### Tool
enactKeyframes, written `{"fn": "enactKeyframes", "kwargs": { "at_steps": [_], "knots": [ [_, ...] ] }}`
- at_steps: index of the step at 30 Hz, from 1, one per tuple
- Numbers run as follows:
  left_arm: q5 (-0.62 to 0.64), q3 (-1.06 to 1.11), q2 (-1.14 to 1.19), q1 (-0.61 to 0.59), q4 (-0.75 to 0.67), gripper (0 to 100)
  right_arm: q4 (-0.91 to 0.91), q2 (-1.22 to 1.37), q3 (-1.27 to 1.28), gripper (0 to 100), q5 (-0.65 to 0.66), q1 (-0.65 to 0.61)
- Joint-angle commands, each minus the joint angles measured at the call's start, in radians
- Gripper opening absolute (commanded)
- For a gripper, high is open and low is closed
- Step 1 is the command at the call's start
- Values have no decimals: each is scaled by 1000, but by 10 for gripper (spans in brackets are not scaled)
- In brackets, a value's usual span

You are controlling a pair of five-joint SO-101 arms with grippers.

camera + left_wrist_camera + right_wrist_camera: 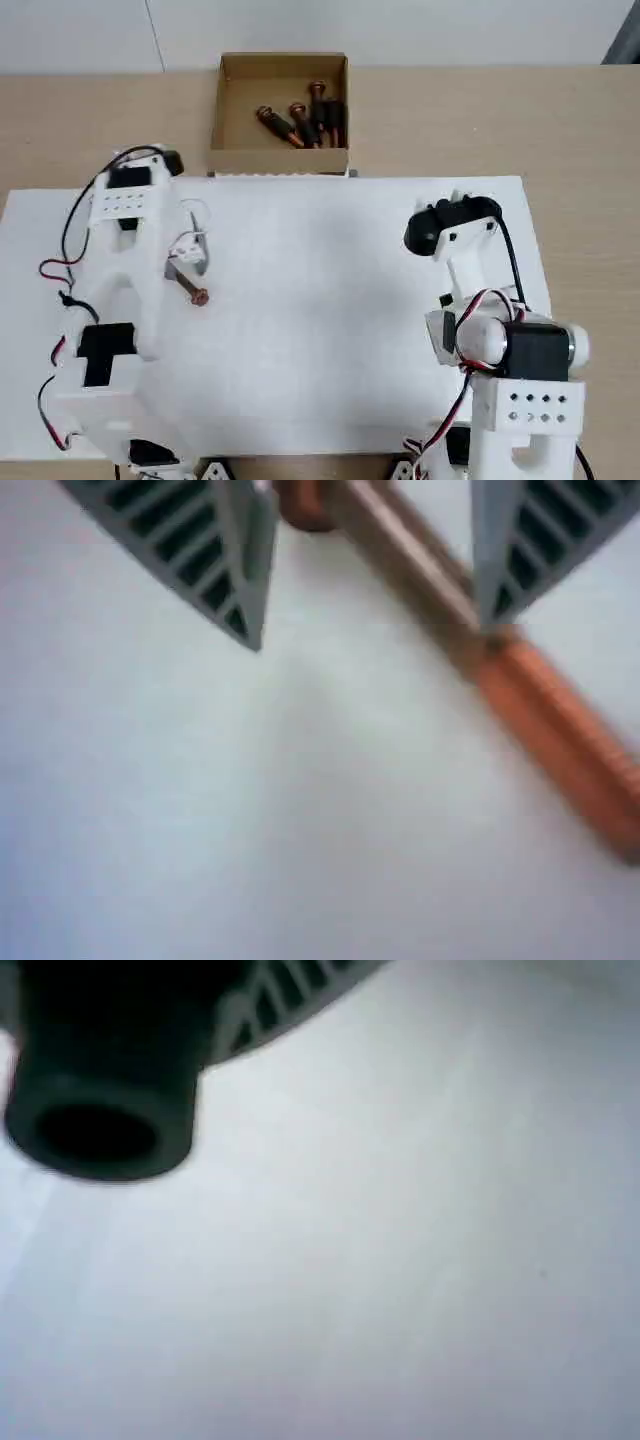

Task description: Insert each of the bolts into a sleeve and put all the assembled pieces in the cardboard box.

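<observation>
A copper bolt [192, 290] lies on the white mat [320, 340] at the left. My left gripper [190, 256] hangs just over its far end and is open. In the left wrist view the grey fingers [225, 570] stand on either side of the bolt [540, 720], and one fingertip is right at its shaft. My right gripper [200, 1030] is shut on a black sleeve [100, 1110], held above the mat with its open end in sight. The right arm [455, 235] is at the mat's right side. The cardboard box [280, 160] stands at the back.
Several assembled bolt-and-sleeve pieces [305, 120] lie inside the box. The white mat covers most of the wooden table [580, 130]. Red and black cables [55, 270] trail beside the left arm.
</observation>
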Motion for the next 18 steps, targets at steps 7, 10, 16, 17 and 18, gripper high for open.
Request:
{"fn": "enactKeyframes", "kwargs": {
  "at_steps": [7,10,16,17,18],
  "knots": [
    [6,-33,-6,-18,0,134,-22,-4,-5,3,-6,2],
    [5,-33,-6,-52,17,134,-22,-4,-5,3,-6,2],
    [5,-33,-8,-57,72,133,-25,-4,-5,3,-6,2],
    [5,-33,-6,-57,72,133,-25,-4,-5,3,-6,2],
    [5,-31,-6,-57,69,133,-25,-4,-5,3,-6,2]
  ]
}}
